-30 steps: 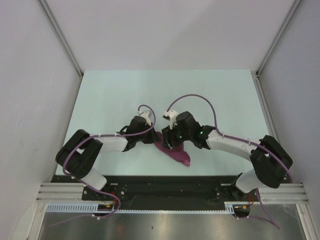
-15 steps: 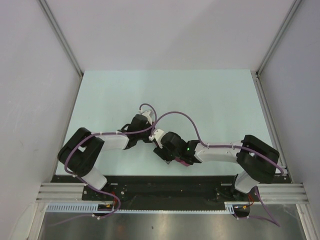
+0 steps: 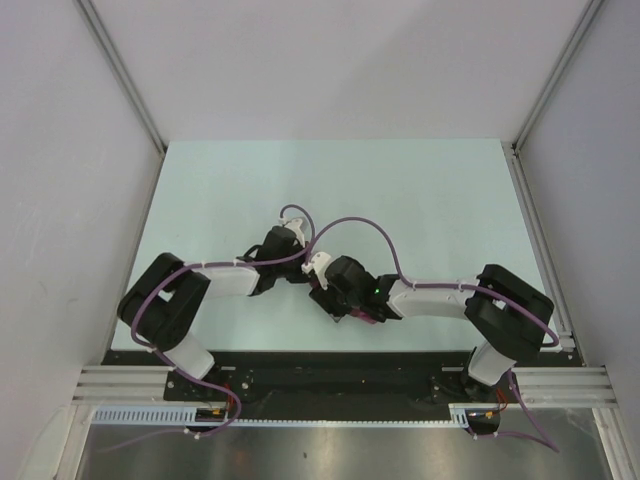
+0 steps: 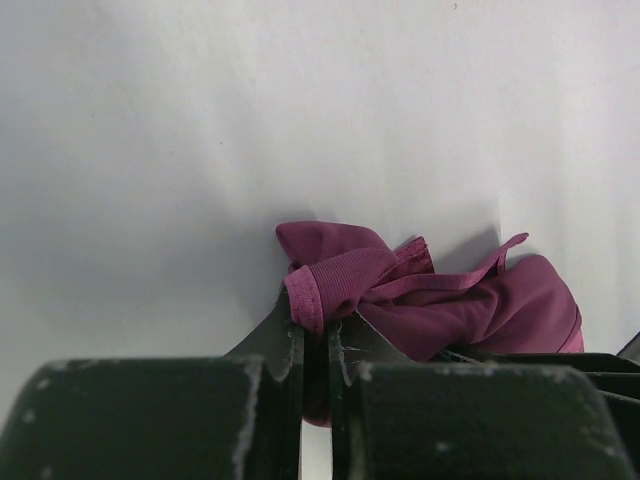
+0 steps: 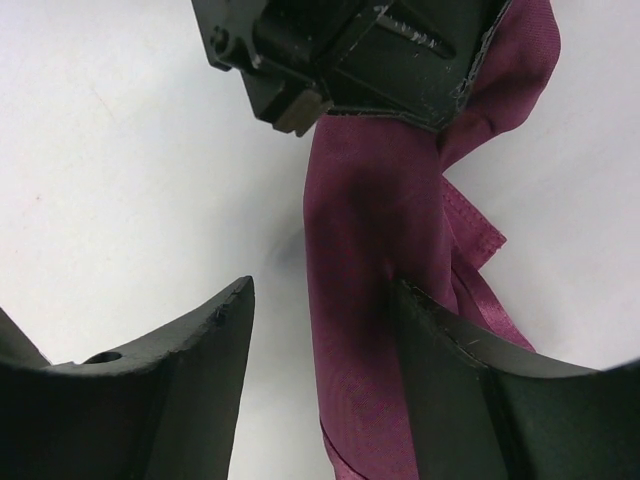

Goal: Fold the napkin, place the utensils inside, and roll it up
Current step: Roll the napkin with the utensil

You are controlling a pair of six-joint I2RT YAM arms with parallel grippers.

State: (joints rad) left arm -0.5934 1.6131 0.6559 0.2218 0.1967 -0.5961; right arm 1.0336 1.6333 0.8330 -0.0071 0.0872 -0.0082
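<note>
Magenta napkin (image 4: 470,305) is lying bunched, its hem being pinched by the left fingers (image 4: 272,340); the right fingers (image 5: 200,370), spread astride it, should be closing on one edge.

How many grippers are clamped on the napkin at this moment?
1. The left gripper is shut on a bunched fold of the magenta napkin; the right gripper hangs open over it, clamping nothing.

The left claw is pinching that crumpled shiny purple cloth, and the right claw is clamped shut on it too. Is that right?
Not quite. The left claw does pinch the crumpled magenta-purple cloth napkin, but the right claw is open, its fingers spread wide apart. The right wrist view shows it.
</note>
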